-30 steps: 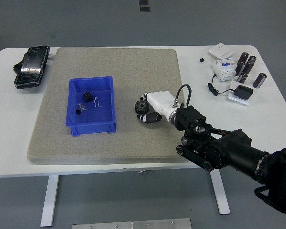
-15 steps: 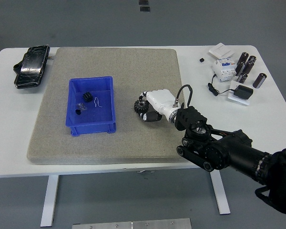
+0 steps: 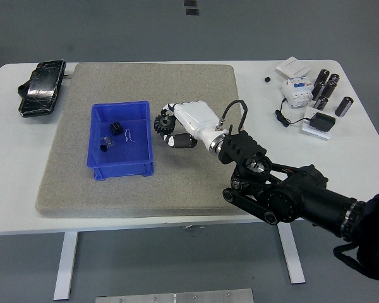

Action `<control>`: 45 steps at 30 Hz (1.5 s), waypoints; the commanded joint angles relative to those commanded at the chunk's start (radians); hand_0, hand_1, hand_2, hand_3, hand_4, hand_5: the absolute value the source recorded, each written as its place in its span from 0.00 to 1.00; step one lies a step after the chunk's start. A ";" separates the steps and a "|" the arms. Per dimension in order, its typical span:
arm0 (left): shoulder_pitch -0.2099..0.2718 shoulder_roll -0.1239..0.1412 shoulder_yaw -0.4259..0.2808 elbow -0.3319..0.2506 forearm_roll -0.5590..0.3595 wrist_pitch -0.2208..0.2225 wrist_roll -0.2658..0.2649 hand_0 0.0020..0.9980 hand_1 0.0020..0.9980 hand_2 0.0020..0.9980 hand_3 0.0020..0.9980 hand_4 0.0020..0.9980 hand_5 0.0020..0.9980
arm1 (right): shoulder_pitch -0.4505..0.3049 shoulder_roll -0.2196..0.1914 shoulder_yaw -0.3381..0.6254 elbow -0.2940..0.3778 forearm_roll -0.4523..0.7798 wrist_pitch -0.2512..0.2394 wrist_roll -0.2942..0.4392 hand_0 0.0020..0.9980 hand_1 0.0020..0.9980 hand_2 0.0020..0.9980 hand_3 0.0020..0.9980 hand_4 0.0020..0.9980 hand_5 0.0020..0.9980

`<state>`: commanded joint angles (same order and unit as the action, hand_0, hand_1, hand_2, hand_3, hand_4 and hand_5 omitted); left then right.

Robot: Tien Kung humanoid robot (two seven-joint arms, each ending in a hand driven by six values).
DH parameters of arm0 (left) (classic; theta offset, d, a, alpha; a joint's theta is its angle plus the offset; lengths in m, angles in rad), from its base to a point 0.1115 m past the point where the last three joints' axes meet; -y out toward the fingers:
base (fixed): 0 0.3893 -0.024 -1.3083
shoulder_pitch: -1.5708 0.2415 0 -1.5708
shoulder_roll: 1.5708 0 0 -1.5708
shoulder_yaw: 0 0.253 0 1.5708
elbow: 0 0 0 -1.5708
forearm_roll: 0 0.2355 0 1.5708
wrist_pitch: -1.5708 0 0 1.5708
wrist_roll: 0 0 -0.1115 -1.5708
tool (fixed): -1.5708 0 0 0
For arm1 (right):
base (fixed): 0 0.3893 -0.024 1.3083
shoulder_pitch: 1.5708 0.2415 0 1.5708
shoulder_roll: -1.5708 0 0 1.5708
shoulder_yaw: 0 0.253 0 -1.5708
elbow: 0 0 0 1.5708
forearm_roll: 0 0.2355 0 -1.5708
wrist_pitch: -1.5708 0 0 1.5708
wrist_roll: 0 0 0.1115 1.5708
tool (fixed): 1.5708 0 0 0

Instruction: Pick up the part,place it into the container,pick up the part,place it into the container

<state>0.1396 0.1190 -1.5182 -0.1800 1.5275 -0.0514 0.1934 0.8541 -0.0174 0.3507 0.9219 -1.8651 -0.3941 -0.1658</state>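
In the head view the right arm [image 3: 284,196] comes in from the lower right corner and stretches diagonally up and to the left over the grey mat [image 3: 145,136] that covers most of the white bench [image 3: 360,148]. Its white right hand [image 3: 184,123] sits low over the mat with the fingers [image 3: 170,134] curled closed around a black gear part [image 3: 163,122], which shows at the hand's left end, just beside the right wall of the blue container [image 3: 121,140] and not yet over it. The container stands on the left half of the mat and already holds a small black gear [image 3: 115,128], a thin wire clip [image 3: 131,135] and another small dark piece [image 3: 104,146] on its floor. A dark pouch [image 3: 40,87] lies on the bench at the far left, off the mat, and on the right side of the bench there is a cluster of black cylinders [image 3: 325,88], a white electrical module [image 3: 295,89] and a black adapter [image 3: 321,122] with its cable. Compared with the frame a second ago, the hand and the gear part it grips have moved left and slightly farther up the mat, from near the mat's centre to the container's right edge, and the forearm has swung left with them. The things in the container and on the bench lie as they did.
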 joint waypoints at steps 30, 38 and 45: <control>0.001 0.002 -0.007 0.000 0.009 -0.001 0.004 0.67 0.64 0.64 0.59 0.71 0.57 | 0.003 0.017 -0.112 0.051 0.009 -0.004 -0.009 0.87 0.85 0.83 0.72 0.50 0.34; 0.001 0.003 -0.007 0.000 0.011 -0.001 0.005 0.67 0.64 0.64 0.59 0.71 0.57 | -0.006 0.017 -0.105 0.059 0.024 0.025 -0.009 0.94 0.92 0.90 0.86 0.67 0.37; 0.001 0.004 -0.006 0.000 0.011 -0.002 0.005 0.67 0.64 0.64 0.59 0.71 0.57 | -0.020 0.017 -0.085 0.061 0.032 0.030 -0.007 0.96 0.93 0.92 0.88 0.77 0.42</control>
<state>0.1405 0.1230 -1.5243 -0.1800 1.5390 -0.0533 0.1982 0.8341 0.0000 0.2652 0.9831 -1.8327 -0.3637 -0.1730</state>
